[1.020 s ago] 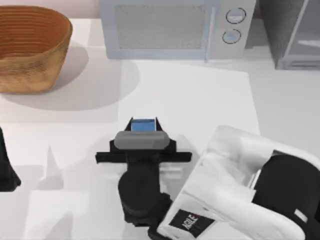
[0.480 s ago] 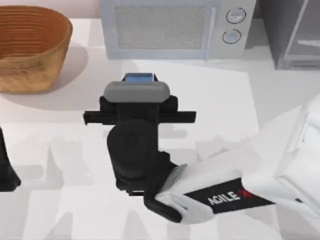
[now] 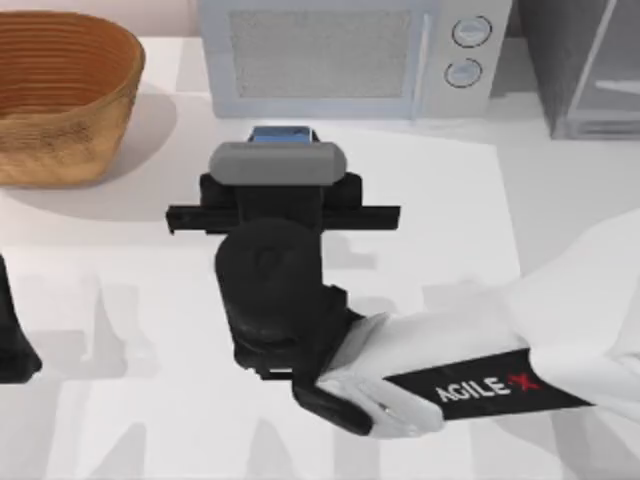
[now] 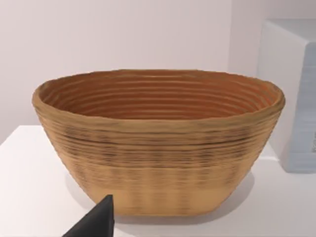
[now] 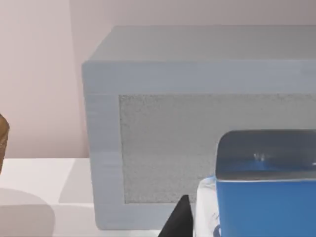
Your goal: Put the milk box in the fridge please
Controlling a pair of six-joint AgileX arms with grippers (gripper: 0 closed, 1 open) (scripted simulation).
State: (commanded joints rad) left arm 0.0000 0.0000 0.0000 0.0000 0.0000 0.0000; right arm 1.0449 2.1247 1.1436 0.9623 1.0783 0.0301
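White tabletop (image 3: 120, 250) under a pale pink wall (image 4: 123, 34). Small blue-topped milk carton (image 3: 281, 135) at upper centre of the top view, pinched between the right gripper (image 3: 283, 150) fingers, just before the light-grey microwave (image 3: 340, 55). Dark-grey fridge (image 3: 590, 65) at upper right. Woven brown basket (image 3: 60, 95) at upper left. Left arm (image 3: 12, 340) parked at left edge, fingers' state impossible to tell.

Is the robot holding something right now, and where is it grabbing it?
Yes, it seems so. The right gripper carries the small blue-topped milk box, in front of the light-grey microwave. Where exactly the fingers grip is hidden.
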